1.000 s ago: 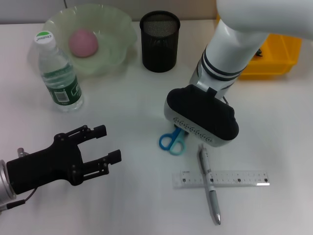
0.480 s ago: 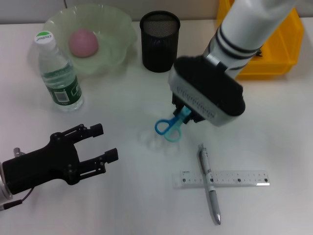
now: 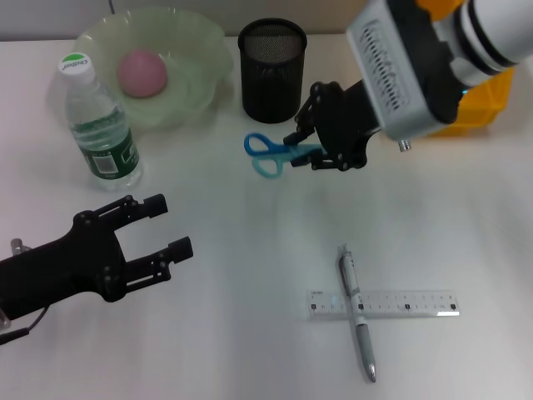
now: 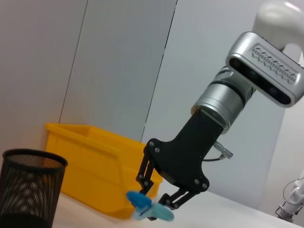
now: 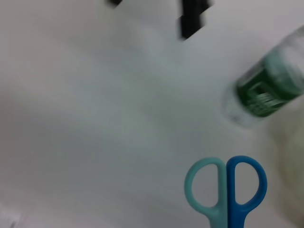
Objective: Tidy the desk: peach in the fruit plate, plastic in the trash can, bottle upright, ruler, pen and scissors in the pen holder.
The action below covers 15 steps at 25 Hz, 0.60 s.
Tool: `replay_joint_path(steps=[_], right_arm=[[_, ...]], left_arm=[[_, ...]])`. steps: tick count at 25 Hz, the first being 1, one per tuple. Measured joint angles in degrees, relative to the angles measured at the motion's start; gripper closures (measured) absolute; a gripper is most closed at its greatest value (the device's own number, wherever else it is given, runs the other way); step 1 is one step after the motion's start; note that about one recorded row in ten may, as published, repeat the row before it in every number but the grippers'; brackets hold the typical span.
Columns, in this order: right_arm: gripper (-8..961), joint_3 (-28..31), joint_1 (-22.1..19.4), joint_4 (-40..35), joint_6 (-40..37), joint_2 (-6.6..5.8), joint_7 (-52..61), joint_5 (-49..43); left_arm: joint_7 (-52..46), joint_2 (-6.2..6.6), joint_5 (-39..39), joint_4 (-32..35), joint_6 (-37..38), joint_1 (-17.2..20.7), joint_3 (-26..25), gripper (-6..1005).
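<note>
Your right gripper (image 3: 321,152) is pinched shut on the scissors (image 3: 268,155), which hang flat in the air with handles pointing left, and the holder (image 3: 272,71) stands just behind them, so tip the blades down first

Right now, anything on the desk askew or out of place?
Only untidied items. The pen lies crossed over the ruler on the desk, both outside the pen holder. The right gripper holds the scissors in the air near the holder. The bottle is upright, the peach in its plate. No spills.
</note>
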Motion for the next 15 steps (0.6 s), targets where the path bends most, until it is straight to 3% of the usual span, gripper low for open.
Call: replay_joint_path(steps=[5, 15], right_arm=[[740, 3.34, -4.53, 1.83, 5.53, -0.03, 0.11, 10.96], [739, 4.83, -7.81, 10.27, 10.63, -0.01, -1.83, 31.34]], left_arm=[[0.32, 0.00, 0.00, 0.03, 0.06, -0.71, -0.89, 214], [0.57, -0.51, -0.08, -1.29, -0.79, -2.45, -1.70, 213]])
